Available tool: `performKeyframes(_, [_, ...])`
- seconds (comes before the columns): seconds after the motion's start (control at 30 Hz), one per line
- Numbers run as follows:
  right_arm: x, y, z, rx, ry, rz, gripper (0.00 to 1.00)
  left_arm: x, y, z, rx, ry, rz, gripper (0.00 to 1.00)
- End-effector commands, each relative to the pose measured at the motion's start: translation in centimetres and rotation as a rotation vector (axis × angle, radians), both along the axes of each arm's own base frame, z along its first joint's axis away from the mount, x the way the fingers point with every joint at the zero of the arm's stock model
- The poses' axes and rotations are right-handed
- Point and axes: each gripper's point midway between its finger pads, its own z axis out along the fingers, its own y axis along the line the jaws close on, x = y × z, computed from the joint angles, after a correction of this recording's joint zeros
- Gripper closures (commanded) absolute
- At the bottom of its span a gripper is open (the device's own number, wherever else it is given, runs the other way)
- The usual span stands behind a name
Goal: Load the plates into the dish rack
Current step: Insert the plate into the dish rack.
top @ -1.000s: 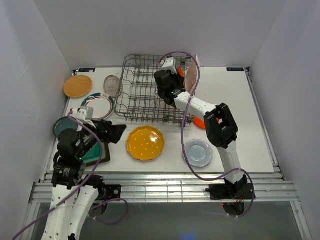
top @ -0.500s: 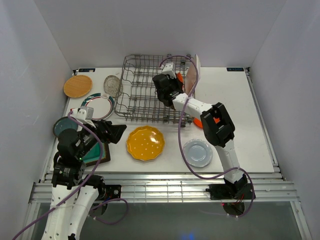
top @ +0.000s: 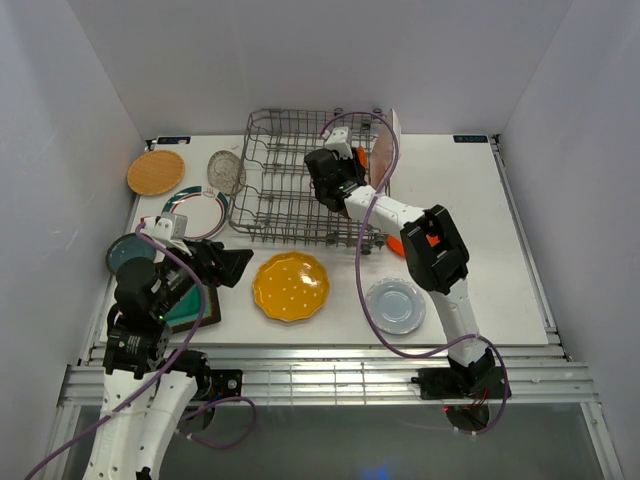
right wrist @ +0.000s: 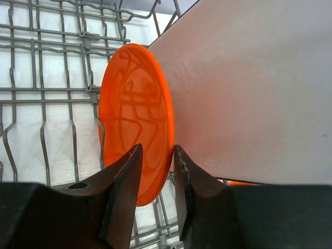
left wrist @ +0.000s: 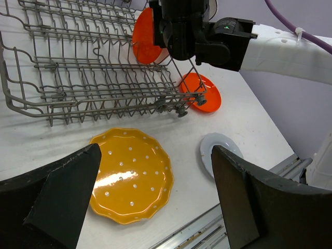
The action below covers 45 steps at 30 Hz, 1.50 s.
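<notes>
From above, the right hand (top: 328,172) reaches into the dish rack (top: 270,200); the left hand (top: 232,268) hovers wide and empty above the bench (top: 480,220). In the left wrist view, the orange-red plate (left wrist: 142,39) stands on edge among tines (left wrist: 111,62) just beneath the right hand. The right wrist view shows fingers (right wrist: 124,192) narrowly parted astride its rim, contact unclear: seemingly letting go. Next, a straight withdrawal without tipping it.

dish rack (top: 285,190): bare grey metal wire | orange plate (right wrist: 136,122): glossy, smooth | yellow plate (left wrist: 132,174): glossy
</notes>
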Motion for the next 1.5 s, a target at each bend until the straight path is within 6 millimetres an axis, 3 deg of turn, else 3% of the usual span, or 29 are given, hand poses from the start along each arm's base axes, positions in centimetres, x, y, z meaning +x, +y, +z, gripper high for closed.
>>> performKeyframes(0.0, [0.1,0.5,1.0,0.058,-0.029,-0.006,0.62,-0.1,-0.2,0.3,0.003,-0.023,-0.017,0.02])
performKeyframes(0.2, [-0.3,0.1,1.8,0.061,-0.038,-0.013,0.57,-0.1,-0.2,0.3,0.003,-0.023,-0.018,0.02])
performKeyframes(0.57, [-1.4,-0.4,3.7,0.098,-0.046,0.006,0.37,-0.2,-0.3,0.4,0.003,-0.025,-0.02,0.02])
performKeyframes(0.8, [-2.7,-0.6,5.1,0.117,-0.073,0.029,0.01,-0.2,-0.3,0.4,0.002,-0.026,-0.021,0.02])
performKeyframes(0.83, [-2.9,-0.4,5.4,0.126,-0.086,0.036,0.1,-0.2,-0.3,0.4,0.002,-0.028,-0.02,0.02])
performKeyframes(0.87, [-3.1,-0.4,6.4,0.141,-0.107,0.048,0.1,-0.2,-0.3,0.4,0.002,-0.028,-0.02,0.02])
performKeyframes(0.9, [-3.4,-0.6,5.8,0.136,-0.101,0.055,0.1,-0.2,-0.3,0.4,0.002,-0.026,-0.02,0.02])
performKeyframes(1.1, [-5.1,-0.2,8.0,0.205,-0.144,0.135,0.1,-0.3,-0.2,0.5,0.002,-0.031,-0.017,0.02])
performKeyframes(1.13, [-5.6,0.0,7.4,0.211,-0.128,0.159,0.1,-0.3,-0.2,0.5,0.002,-0.032,-0.017,0.02])
performKeyframes(1.2, [-6.3,-0.2,8.7,0.253,-0.153,0.179,0.09,-0.3,-0.2,0.4,0.002,-0.031,-0.017,0.02])
performKeyframes(1.23, [-7.0,-0.2,7.8,0.257,-0.133,0.204,0.08,-0.3,-0.2,0.5,0.002,-0.034,-0.017,0.02])
performKeyframes(1.27, [-7.5,-0.5,9.3,0.292,-0.163,0.219,0.08,-0.3,-0.2,0.5,0.002,-0.034,-0.015,0.02])
performKeyframes(1.4, [-10.0,-1.5,10.1,0.375,-0.173,0.27,0.09,-0.4,-0.2,0.6,0.001,-0.035,-0.018,0.02])
performKeyframes(1.43, [-10.9,-1.7,11.2,0.411,-0.187,0.3,0.09,-0.4,-0.2,0.6,0.001,-0.035,-0.018,0.02])
performKeyframes(1.47, [-11.6,-2.2,10.0,0.413,-0.163,0.307,0.09,-0.4,-0.2,0.5,0.002,-0.034,-0.018,0.02])
